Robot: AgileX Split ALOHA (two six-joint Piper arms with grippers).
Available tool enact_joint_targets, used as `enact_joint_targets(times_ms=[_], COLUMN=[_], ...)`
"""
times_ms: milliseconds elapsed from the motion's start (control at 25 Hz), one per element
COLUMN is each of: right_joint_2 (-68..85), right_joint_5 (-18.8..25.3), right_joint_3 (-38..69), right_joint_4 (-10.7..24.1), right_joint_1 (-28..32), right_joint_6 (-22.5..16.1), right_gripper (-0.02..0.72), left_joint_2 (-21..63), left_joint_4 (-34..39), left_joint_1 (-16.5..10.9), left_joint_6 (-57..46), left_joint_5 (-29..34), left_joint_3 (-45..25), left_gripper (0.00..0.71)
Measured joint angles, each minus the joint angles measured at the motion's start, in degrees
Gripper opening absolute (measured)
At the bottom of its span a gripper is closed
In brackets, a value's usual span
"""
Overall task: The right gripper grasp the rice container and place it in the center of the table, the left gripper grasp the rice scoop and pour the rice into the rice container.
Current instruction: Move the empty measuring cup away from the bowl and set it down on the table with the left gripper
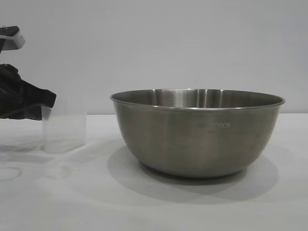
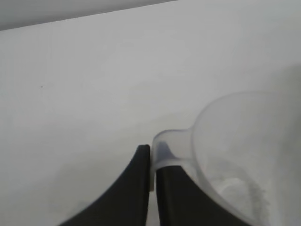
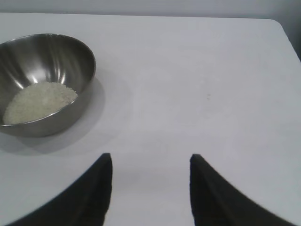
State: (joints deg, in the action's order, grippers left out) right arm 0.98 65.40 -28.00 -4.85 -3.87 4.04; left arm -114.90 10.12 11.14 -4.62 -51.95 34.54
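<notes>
The steel rice container (image 1: 197,130) stands on the white table (image 1: 144,202), right of centre; in the right wrist view it (image 3: 70,52) holds a heap of rice (image 3: 40,101). The clear rice scoop (image 1: 64,126) stands upright on the table at the left and looks empty. My left gripper (image 1: 45,102) is shut on the scoop's side handle (image 2: 167,148), the cup (image 2: 244,155) beside its fingers. My right gripper (image 3: 150,162) is open and empty above bare table, away from the container; it is out of the exterior view.
A pale grey wall stands behind the table. The table's far edge and rounded corner (image 3: 277,23) show in the right wrist view. Faint ring marks (image 1: 9,172) lie on the table at the front left.
</notes>
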Motion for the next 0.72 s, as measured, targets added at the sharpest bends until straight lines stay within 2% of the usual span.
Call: enact_joint_targets(times_ms=[40,80,160,200,400,480,640,720], right_joint_2=[0.0,0.0,0.0,0.0,0.0,0.0,0.0,0.0], right_joint_5=[0.0,0.0,0.0,0.0,0.0,0.0,0.0,0.0], right_joint_3=[0.0,0.0,0.0,0.0,0.0,0.0,0.0,0.0], right_joint_4=[0.0,0.0,0.0,0.0,0.0,0.0,0.0,0.0], right_joint_1=[0.0,0.0,0.0,0.0,0.0,0.0,0.0,0.0], right_joint_6=[0.0,0.0,0.0,0.0,0.0,0.0,0.0,0.0], right_gripper=[0.36,0.36,0.36,0.36,0.36,0.36,0.36,0.36], left_joint_2=[0.0,0.0,0.0,0.0,0.1,0.2,1.2,2.4], left_joint_4=[0.0,0.0,0.0,0.0,-0.2,-1.1,-3.9,-6.2], left_joint_1=[0.0,0.0,0.0,0.0,0.0,0.0,0.0,-0.2], left_joint_6=[0.0,0.0,0.0,0.0,0.7,1.3,1.3,0.7], left_joint_5=[0.0,-0.1,-0.1,-0.1,-1.7,-4.5,-11.4,-12.7], left_joint_3=[0.0,0.0,0.0,0.0,-3.0,-5.1,-9.1,-10.2], left_gripper=[0.048,0.12,0.166,0.148,0.148,0.203,0.195,0.195])
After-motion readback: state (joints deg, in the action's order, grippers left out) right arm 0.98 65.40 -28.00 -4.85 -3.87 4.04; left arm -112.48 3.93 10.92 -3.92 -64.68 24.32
